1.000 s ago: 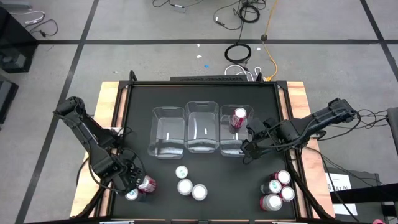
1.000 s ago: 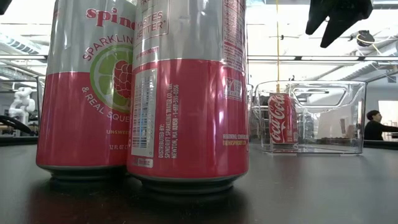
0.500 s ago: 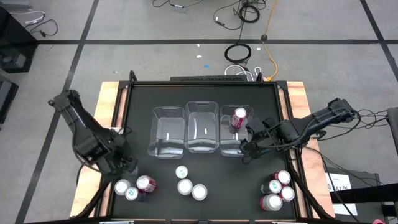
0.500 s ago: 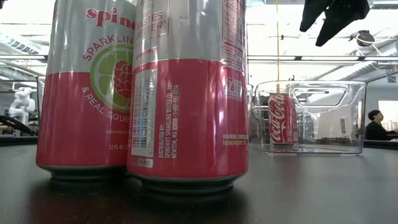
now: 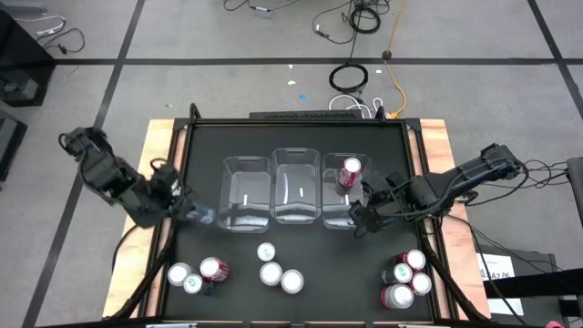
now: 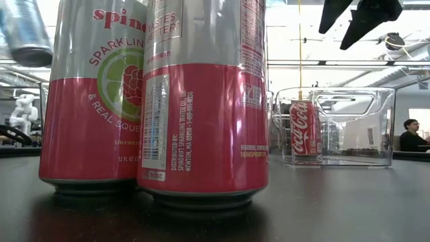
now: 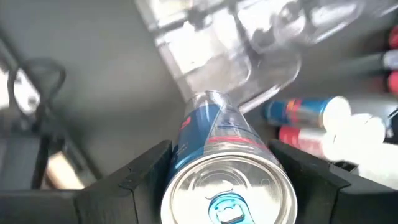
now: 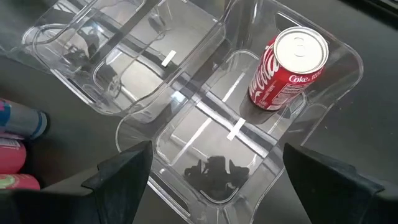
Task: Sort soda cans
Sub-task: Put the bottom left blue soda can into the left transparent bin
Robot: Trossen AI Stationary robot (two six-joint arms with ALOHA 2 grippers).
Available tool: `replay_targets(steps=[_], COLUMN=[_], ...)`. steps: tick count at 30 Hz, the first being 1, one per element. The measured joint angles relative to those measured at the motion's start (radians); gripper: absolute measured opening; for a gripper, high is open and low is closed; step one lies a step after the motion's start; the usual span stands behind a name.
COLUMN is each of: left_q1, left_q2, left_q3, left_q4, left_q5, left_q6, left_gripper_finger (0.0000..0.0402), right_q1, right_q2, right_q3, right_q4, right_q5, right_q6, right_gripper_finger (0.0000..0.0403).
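Blue can [image 7: 219, 163] clamped in left gripper [image 5: 187, 211], airborne just beside left bin [image 5: 246, 191]. Red can [image 8: 287, 68] upright in right bin [image 8: 336, 93]. Right gripper [image 5: 357, 219] hovers there, fingers apart, empty.

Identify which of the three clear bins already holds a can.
The right-hand bin, nearest the right gripper, holds one red Coca-Cola can standing upright. The middle bin and left bin hold none.

Glossy metal cans [image 5: 276, 273], clear plastic bins [image 5: 296, 188], matt table [image 5: 310, 273]
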Motion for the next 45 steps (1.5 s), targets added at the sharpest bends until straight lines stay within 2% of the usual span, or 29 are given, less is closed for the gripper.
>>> replay_targets(steps=[10, 13, 20, 24, 27, 35, 40, 45], left_q1=[0.295, 0.401, 0.7, 0.862, 0.949, 1.054, 1.075, 1.077], left_q2=[-0.034, -0.02, 0.085, 0.197, 0.281, 0.426, 0.472, 0.47], left_q3=[0.001, 0.001, 0.002, 0.002, 0.002, 0.002, -0.007, -0.084], left_q4=[0.002, 0.062, 0.291, 0.331, 0.333, 0.336, 0.376, 0.431], left_q5=[-0.032, -0.018, 0.141, 0.278, 0.343, 0.372, 0.361, 0.361], left_q6=[0.353, 0.499, 0.946, 1.169, 1.319, 1.559, 1.627, 1.638], left_gripper_finger=[0.0258, 0.0258, 0.0258, 0.0258, 0.0258, 0.0258, 0.0258, 0.0258], right_q1=[-0.032, -0.046, -0.069, -0.079, -0.082, -0.093, -0.093, -0.093], right_q2=[0.0, 0.0, 0.0, 0.0, 0.0, 0.0, 0.0, 0.0], right_q3=[0.0, 0.0, 0.0, 0.0, 0.0, 0.0, 0.0, 0.0], right_q4=[0.006, 0.015, 0.024, 0.033, 0.043, 0.053, 0.053, 0.053], right_q5=[-0.001, -0.001, -0.005, -0.006, -0.006, -0.006, -0.006, -0.005], right_q6=[0.01, 0.01, 0.01, 0.01, 0.01, 0.036, 0.037, 0.06], right_gripper_finger=[0.0354, 0.0354, 0.0354, 0.0354, 0.0354, 0.0354, 0.0354, 0.0354])
